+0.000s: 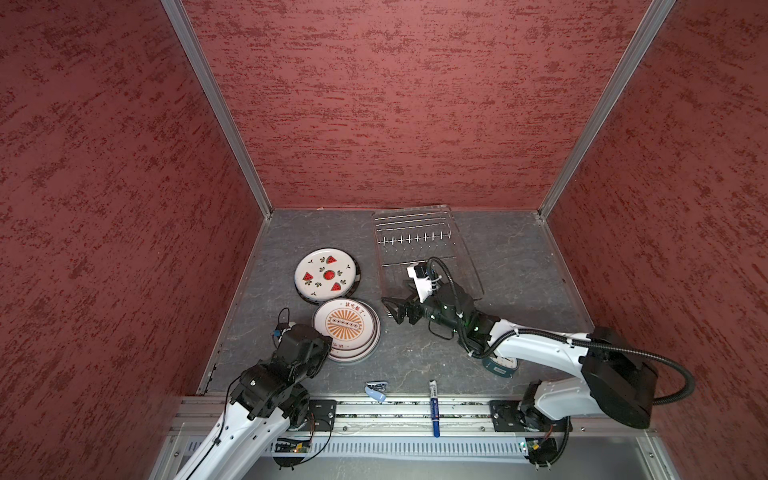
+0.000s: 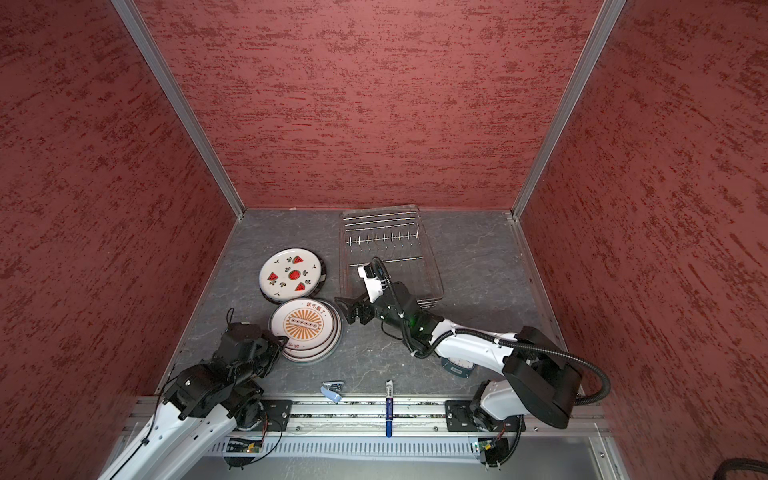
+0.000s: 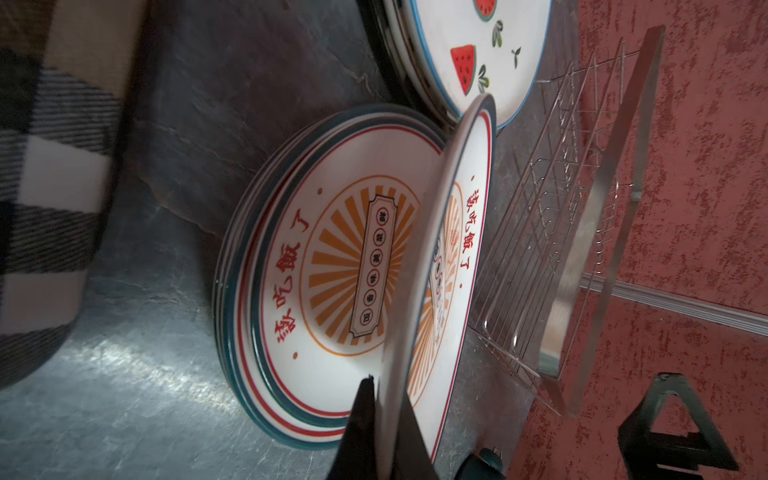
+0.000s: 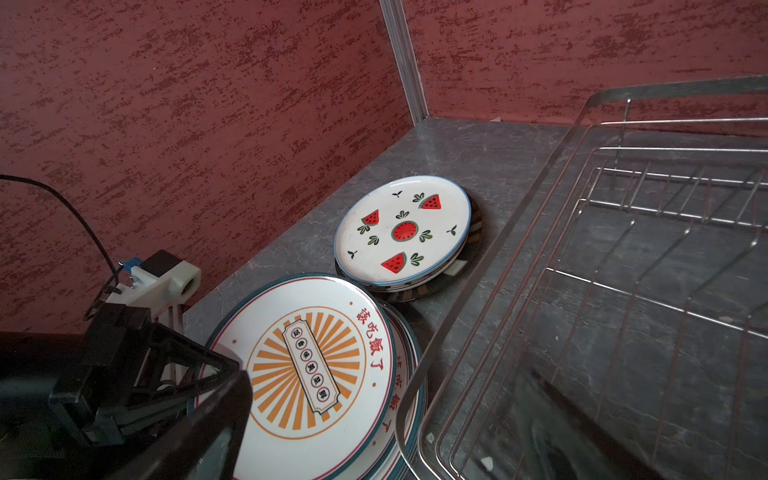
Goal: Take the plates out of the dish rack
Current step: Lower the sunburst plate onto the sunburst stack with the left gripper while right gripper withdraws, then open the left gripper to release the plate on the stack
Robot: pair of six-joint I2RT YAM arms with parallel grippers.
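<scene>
We are putting down what seems the last plate — the dish rack (image 1: 415, 239) beside our right gripper (image 1: 393, 311) is standing empty.
The left gripper (image 3: 386, 428) is pinching the rim of the tilted sunburst plate (image 3: 467, 232), with the stack (image 3: 316, 257) just under it; the right gripper is spread wide and empty. Next — lowering it flat, then letting go.

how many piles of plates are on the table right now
2. The watermelon pile lies left of the dish rack; the sunburst pile lies in front of it, its top plate pinched by the left gripper. How many each holds is unclear.
</scene>
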